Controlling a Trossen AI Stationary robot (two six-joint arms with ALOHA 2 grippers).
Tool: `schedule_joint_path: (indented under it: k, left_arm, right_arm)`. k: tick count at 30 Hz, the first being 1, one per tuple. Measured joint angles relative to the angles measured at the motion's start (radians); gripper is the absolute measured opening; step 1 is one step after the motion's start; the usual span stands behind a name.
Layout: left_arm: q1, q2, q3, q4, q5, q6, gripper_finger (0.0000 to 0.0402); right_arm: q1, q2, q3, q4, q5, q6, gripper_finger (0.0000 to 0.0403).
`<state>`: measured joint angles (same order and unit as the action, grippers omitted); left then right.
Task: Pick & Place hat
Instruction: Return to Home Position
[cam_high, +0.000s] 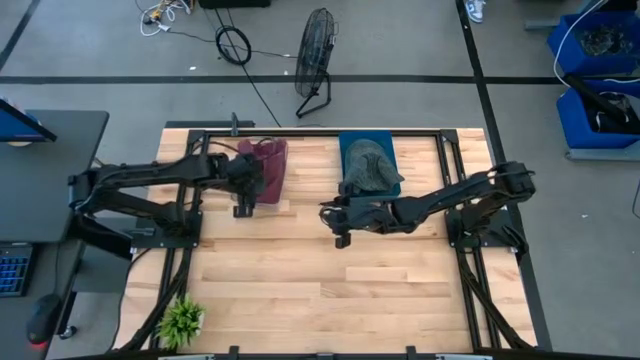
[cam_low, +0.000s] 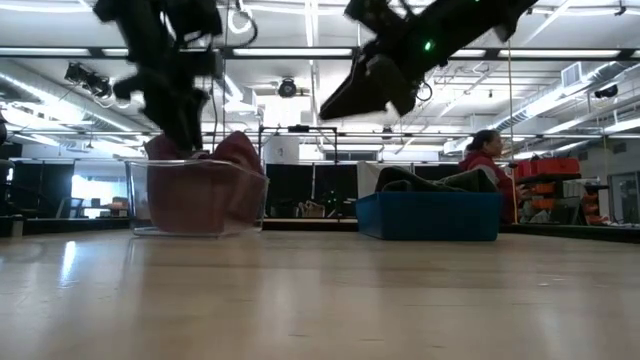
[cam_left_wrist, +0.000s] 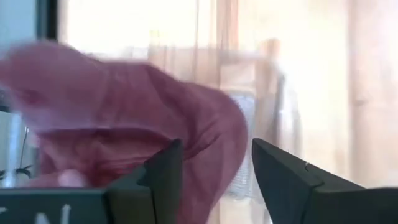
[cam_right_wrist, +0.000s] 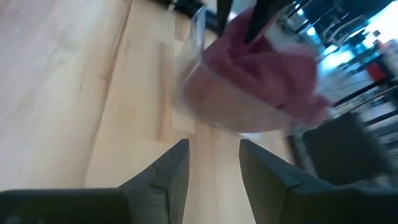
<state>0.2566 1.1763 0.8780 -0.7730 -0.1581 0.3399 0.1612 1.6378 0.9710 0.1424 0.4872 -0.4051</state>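
Note:
A maroon hat (cam_high: 266, 160) lies bunched in a clear bin (cam_high: 262, 188) on the table's far left part, and it rises above the bin's rim (cam_low: 197, 163). My left gripper (cam_high: 243, 203) hovers at the bin's near side. It is open, and the maroon hat (cam_left_wrist: 124, 118) shows just beyond its fingers. A dark grey hat (cam_high: 370, 168) rests in a blue bin (cam_high: 345, 142) to the right. My right gripper (cam_high: 338, 226) hangs in the air near that blue bin's near left corner. It is open and faces the maroon hat (cam_right_wrist: 261, 74).
Bare wood (cam_high: 330, 290) fills the table's near half. A small green plant (cam_high: 182, 320) stands at the near left corner. Black frame rails (cam_high: 470, 200) run along the table's sides. A person in red (cam_low: 486, 160) sits beyond the far edge.

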Motion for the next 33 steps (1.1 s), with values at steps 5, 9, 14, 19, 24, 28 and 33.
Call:
schedule_joint_path:
  k: [5,9,14,19,24,28,33]
  left_arm:
    - [-0.052,-0.001,0.233,-0.196,-0.053,-0.151,0.0197]
    - [-0.089,-0.062,0.381,-0.276,-0.080,-0.206,0.0185]
    - [-0.135,-0.273,0.358,-0.161,-0.079,-0.180,0.0174]
    - [-0.144,-0.568,0.143,0.038,-0.079,-0.203,0.0172]
    - [-0.144,-0.835,-0.162,0.399,-0.079,-0.217,0.0172]
    - [-0.144,-0.971,-0.343,0.622,-0.054,-0.225,0.0172]
    - [-0.144,-1.037,-0.494,0.753,-0.005,-0.249,0.0172]
  right_arm:
    - [0.056,-0.130,0.000,-0.079,0.189,-0.048,0.0146]
    - [0.118,-0.286,0.000,-0.211,0.319,-0.022,0.0146]
    - [0.206,-0.523,0.000,-0.446,0.241,0.158,0.0146]
    - [0.251,-0.741,-0.045,-0.624,0.201,0.372,0.0146]
    - [0.256,-0.934,-0.241,-0.536,0.189,0.303,0.0146]
    - [0.255,-1.091,-0.423,-0.289,0.098,0.144,0.0146]
    - [0.255,-1.329,-0.584,-0.130,0.073,0.112,0.0146]
